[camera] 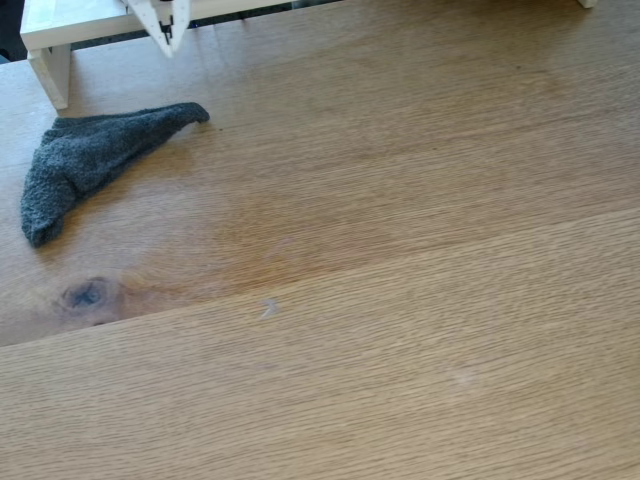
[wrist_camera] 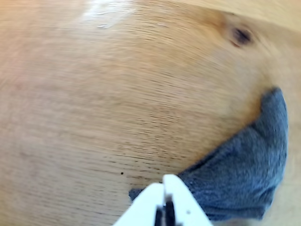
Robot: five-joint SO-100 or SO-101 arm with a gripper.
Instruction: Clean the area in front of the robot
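The area is a light-brown oak tabletop (camera: 400, 250) of wide planks, and the wrist view shows its grain close up (wrist_camera: 94, 94). On it at the left of the fixed view lies a dark grey cloth (camera: 90, 160), crumpled into a long wedge; in the wrist view it sits at the lower right (wrist_camera: 244, 169). The robot's white pointed gripper (camera: 167, 40) hangs at the top left, above and just behind the cloth's narrow tip. Seen from the wrist, the gripper (wrist_camera: 164, 181) has its fingers pressed together with nothing between them, hovering over that tip.
A white raised shelf (camera: 60, 30) with a leg stands at the back left, close behind the cloth. A dark knot (camera: 85, 295) (wrist_camera: 241, 35) marks the wood near the cloth's wide end. A small pale smudge (camera: 268, 308) sits mid-table.
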